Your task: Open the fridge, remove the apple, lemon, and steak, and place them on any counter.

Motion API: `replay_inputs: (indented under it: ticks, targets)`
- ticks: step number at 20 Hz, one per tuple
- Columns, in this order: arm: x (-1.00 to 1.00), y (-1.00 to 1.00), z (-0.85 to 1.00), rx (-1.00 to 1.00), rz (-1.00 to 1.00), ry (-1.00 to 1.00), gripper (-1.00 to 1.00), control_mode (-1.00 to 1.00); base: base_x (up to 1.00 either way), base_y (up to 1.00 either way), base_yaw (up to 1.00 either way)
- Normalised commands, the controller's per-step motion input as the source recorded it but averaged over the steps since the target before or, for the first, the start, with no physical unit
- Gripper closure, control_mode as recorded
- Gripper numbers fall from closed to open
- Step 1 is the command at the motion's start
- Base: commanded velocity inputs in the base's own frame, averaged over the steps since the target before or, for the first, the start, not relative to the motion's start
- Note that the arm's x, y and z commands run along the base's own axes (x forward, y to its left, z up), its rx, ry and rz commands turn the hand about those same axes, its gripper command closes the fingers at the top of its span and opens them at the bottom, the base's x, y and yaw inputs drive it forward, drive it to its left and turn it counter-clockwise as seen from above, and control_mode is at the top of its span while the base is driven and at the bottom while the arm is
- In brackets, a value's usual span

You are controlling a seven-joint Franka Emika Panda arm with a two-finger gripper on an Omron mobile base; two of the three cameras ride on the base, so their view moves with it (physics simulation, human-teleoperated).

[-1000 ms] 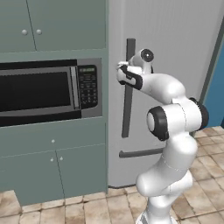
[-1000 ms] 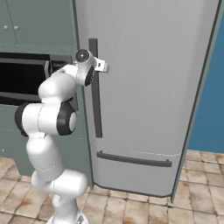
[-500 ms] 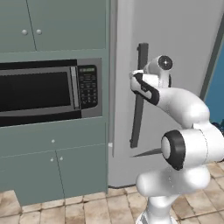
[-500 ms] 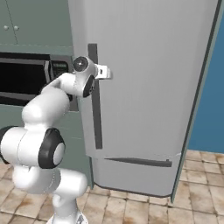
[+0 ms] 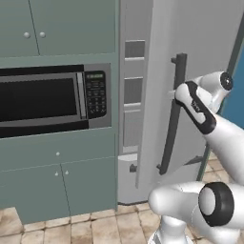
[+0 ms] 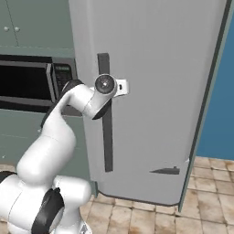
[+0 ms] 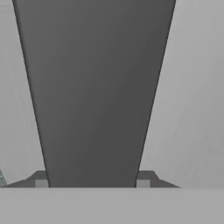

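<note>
The light-grey fridge [image 5: 155,57] stands with its door [image 6: 155,91] swung partly open. A strip of grey interior shelving [image 5: 133,90] shows in the gap at the door's left edge. My gripper [image 7: 92,179] is shut on the long dark handle [image 5: 171,124], about a third of the way down the bar [image 6: 107,146]. In the hand view the handle [image 7: 94,87] runs between my two finger tips [image 7: 41,178], touching both. The apple, the lemon and the steak are hidden inside the fridge. The counter is out of view.
A grey-green cabinet [image 5: 57,176] housing a black microwave [image 5: 47,97] stands directly left of the fridge. A blue wall [image 6: 219,91] lies to the right of the door. Beige floor tiles [image 6: 205,210] run below, and the door's lower edge swings over them.
The fridge door has swung out from shut to partly open, drawn by my gripper on its handle. A gap showing the interior shelving has appeared at its left edge.
</note>
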Motion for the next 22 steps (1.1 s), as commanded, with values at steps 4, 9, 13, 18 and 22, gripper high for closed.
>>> replay_inputs:
  ticks: [4, 9, 13, 18, 22]
  targets:
    - [-1.00, -0.49, 0.07, -0.04, 0.16, 0.00, -1.00, -1.00, 0.00, 0.00, 0.00]
    - [-1.00, -0.46, 0.58, -0.07, 0.02, 0.00, -1.00, -1.00, 0.00, 0.00, 0.00]
    - [-1.00, -0.67, 0.75, -0.13, 0.02, 0.00, -1.00, -1.00, 0.00, 0.00, 0.00]
    - [-1.00, -0.36, 0.71, -0.10, -0.01, 0.00, -1.00, -1.00, 0.00, 0.00, 0.00]
    - [-1.00, -0.01, 0.46, 0.00, -0.45, 0.00, -1.00, -1.00, 0.00, 0.00, 0.00]
